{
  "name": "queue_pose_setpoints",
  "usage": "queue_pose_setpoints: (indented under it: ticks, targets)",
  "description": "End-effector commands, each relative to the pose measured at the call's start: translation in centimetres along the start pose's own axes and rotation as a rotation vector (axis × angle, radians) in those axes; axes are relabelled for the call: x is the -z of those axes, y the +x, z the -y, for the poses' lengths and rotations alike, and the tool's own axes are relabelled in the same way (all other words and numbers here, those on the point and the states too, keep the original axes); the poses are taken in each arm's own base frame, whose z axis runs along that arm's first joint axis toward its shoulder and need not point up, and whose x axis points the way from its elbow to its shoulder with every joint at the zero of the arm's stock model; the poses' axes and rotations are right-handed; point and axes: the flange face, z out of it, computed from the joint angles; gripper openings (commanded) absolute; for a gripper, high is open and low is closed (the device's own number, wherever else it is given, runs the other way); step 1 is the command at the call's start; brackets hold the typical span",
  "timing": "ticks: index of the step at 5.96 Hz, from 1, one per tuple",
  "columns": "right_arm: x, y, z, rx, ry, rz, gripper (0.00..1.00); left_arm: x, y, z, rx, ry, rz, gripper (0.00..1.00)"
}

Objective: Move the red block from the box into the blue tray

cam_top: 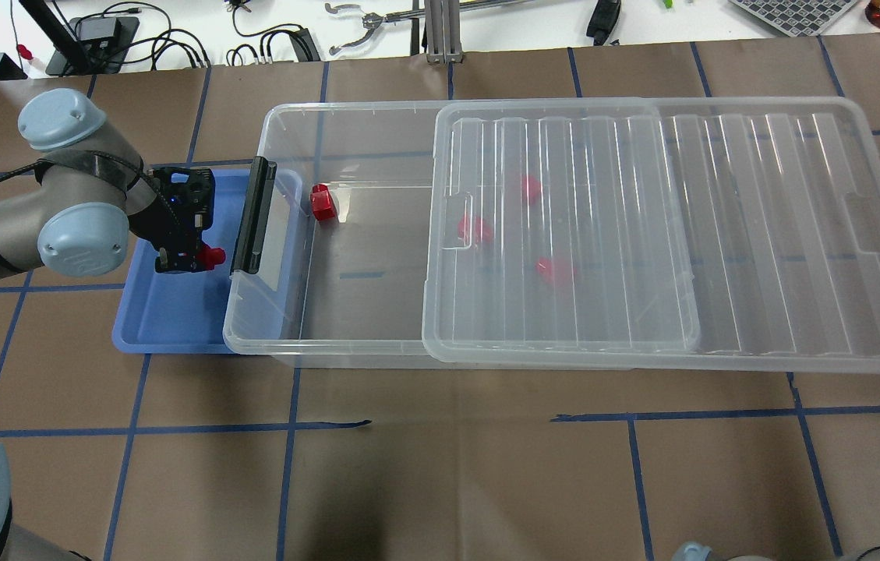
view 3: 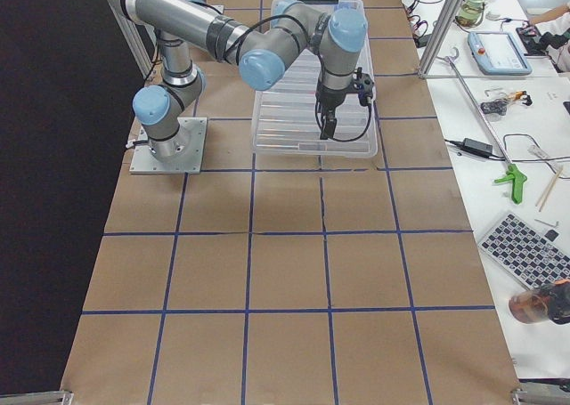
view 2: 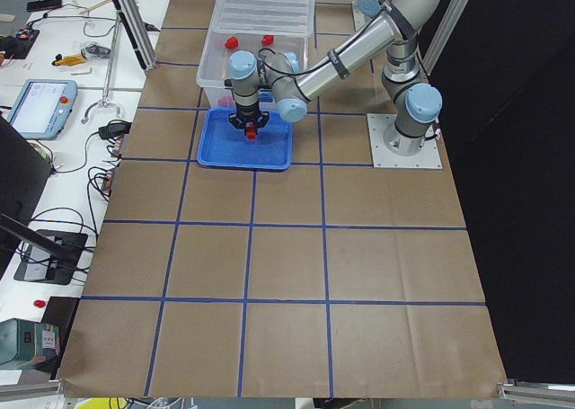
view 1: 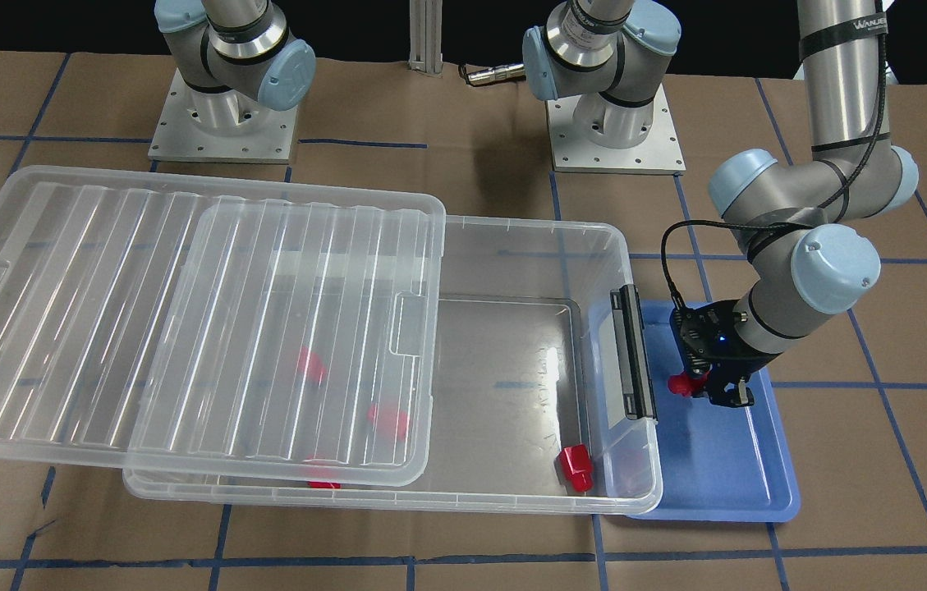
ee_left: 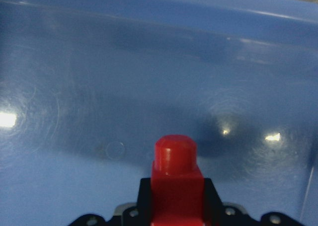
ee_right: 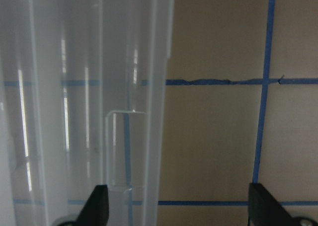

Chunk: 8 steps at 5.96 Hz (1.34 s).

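My left gripper (view 1: 709, 390) is shut on a red block (view 1: 681, 383) and holds it low over the blue tray (view 1: 726, 468), beside the box's black latch (view 1: 634, 353). The left wrist view shows the block (ee_left: 174, 171) between the fingers, stub forward, close above the tray floor (ee_left: 99, 87). From overhead, the block (cam_top: 213, 255) sticks out of the gripper (cam_top: 194, 261) toward the clear box (cam_top: 346, 125). Another red block (cam_top: 323, 202) lies in the box's uncovered end. Three more show blurred under the lid (cam_top: 642, 234). My right gripper (ee_right: 181, 206) is open and empty above the lid's far end.
The ribbed lid (view 1: 184, 312) is slid sideways, covering most of the box and overhanging its end away from the tray. The tray (cam_top: 167, 319) sits partly under the box's latch end. Brown paper with blue tape lines covers the table.
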Motion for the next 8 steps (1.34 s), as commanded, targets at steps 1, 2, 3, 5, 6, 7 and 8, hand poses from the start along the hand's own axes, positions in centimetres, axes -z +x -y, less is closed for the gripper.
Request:
queue_pose_setpoints:
  ticks: [1, 2, 3, 5, 6, 7, 8]
  targets:
    - [-4.8, 4.5, -0.9, -0.044, -0.038, 0.004, 1.00, -1.4, -0.8, -0.2, 0.004, 0.023, -0.013, 0.84]
    - [-7.2, 6.1, -2.2, -0.078, -0.040, -0.029, 1.00, -0.6, -1.0, -0.3, 0.005, 0.010, 0.000, 0.98]
    - [-8.5, 6.6, -2.9, -0.093, -0.037, -0.046, 1.00, 1.8, -0.6, 0.3, 0.023, 0.007, 0.022, 0.98]
    - [-9.0, 5.8, -3.6, -0.102, -0.056, -0.026, 1.00, 10.3, 2.4, 2.5, 0.138, 0.015, -0.036, 0.98]
    - [-8.9, 5.1, -4.1, -0.102, -0.051, -0.020, 1.00, 14.1, 2.7, 3.2, 0.233, 0.014, -0.071, 0.98]
    - [-9.2, 4.1, -4.8, -0.099, -0.053, -0.013, 1.00, 17.3, 3.1, 5.0, 0.307, 0.010, -0.076, 0.98]
    - [-8.8, 3.2, -5.5, -0.107, -0.041, -0.010, 1.00, 20.2, 4.4, 9.4, 0.298, 0.006, -0.031, 0.98]
